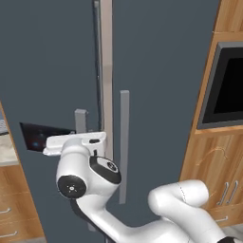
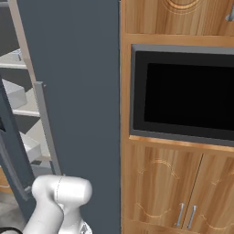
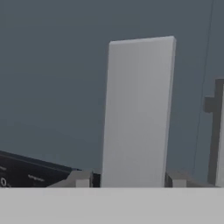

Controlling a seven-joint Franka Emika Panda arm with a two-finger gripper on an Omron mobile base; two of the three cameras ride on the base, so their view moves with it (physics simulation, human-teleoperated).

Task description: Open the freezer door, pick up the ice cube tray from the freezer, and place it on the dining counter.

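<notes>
The freezer door (image 1: 52,71) is dark slate-grey with a black lit panel (image 1: 35,136) and stands ajar. Its grey bar handle (image 3: 138,113) rises between my gripper's (image 3: 129,179) two fingertips, which stand on either side of it with a small gap on the left, so the gripper is open. In the left base view the white hand (image 1: 78,141) sits in front of the handle's upper part. The right base view looks past the open door (image 2: 11,155) into the freezer (image 2: 20,103) at its light grey shelves. The ice cube tray and the dining counter are out of view.
The plain grey fridge door (image 1: 161,71) with its own bar handle (image 1: 124,142) is shut, just right of my hand. A black wall oven (image 2: 183,91) sits in wooden cabinets (image 2: 164,183) further right. A small counter over wooden drawers (image 1: 9,199) borders the fridge on the left.
</notes>
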